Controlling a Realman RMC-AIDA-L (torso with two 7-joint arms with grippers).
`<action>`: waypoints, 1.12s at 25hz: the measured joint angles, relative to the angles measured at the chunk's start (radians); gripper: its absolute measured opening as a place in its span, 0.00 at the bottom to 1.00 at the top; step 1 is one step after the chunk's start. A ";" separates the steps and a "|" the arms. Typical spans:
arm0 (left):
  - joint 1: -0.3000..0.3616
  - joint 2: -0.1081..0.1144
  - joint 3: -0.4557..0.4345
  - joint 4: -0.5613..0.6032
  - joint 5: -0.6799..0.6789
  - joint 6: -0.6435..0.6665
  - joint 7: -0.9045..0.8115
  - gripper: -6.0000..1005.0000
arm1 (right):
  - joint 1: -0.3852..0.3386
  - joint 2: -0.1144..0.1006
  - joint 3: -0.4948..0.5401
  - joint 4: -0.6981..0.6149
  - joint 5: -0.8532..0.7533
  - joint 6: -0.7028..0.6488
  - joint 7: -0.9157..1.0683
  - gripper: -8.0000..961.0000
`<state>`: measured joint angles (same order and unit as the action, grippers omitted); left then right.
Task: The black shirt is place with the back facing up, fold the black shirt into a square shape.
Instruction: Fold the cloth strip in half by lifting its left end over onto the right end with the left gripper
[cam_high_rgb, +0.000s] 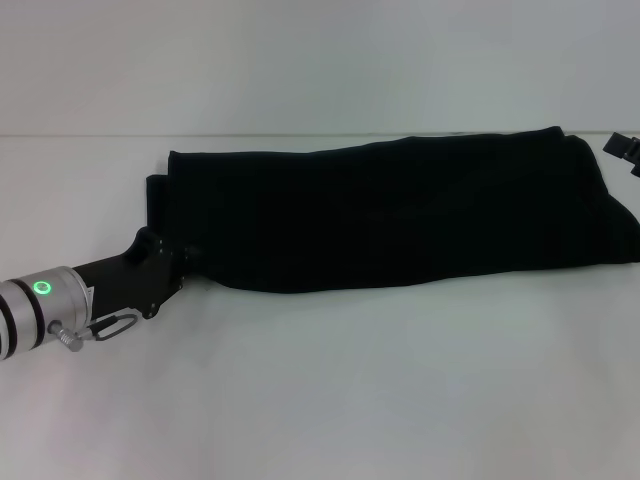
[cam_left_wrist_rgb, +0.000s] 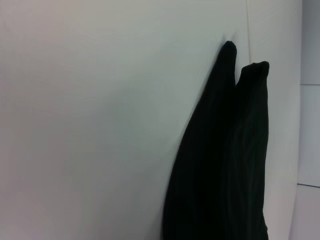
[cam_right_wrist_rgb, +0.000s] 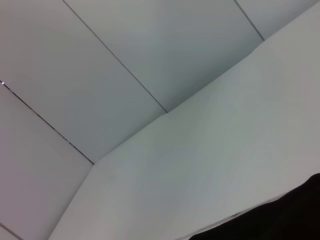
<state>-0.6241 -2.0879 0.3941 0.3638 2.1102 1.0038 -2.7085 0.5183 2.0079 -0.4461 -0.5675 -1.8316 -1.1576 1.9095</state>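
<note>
The black shirt (cam_high_rgb: 390, 210) is lying across the far half of the white table (cam_high_rgb: 320, 400) as a long band, already folded lengthwise, running from the left-centre out to the right edge, with doubled layers showing at both ends. Your left gripper (cam_high_rgb: 172, 262) is sitting at the shirt's near-left corner, touching or overlapping the cloth; black on black is hiding the fingers, now half open and closing, so you cannot tell whether any fabric is between them. The left wrist view is looking along the band (cam_left_wrist_rgb: 225, 160) and is showing two stacked lobes at its far end, no fingers. Your right gripper (cam_high_rgb: 622, 148) is barely peeking in at the far-right end, just beside the shirt, its opening impossible to judge. By my reading you are closing on the band's left end to pull it leftward. To do it well, be gathering every layer at that left corner, not just the top one; be lifting only enough to clear the table, pulling the end leftward in line with the band, and keeping the near and far edges parallel so the layers are not skewing or dragging.
</note>
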 joint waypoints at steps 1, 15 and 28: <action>0.000 0.000 0.000 0.000 0.000 0.000 0.001 0.41 | 0.000 0.000 0.001 0.000 0.000 0.000 0.000 0.90; 0.024 0.046 0.017 0.020 -0.002 0.015 0.111 0.01 | -0.007 -0.002 0.003 0.000 0.000 -0.001 0.003 0.90; 0.124 0.087 -0.066 0.125 -0.010 -0.072 0.147 0.01 | -0.018 -0.012 0.004 0.014 -0.005 -0.006 0.016 0.90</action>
<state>-0.5000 -2.0007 0.3284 0.4883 2.0997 0.9318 -2.5613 0.5006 1.9956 -0.4419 -0.5536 -1.8366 -1.1635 1.9253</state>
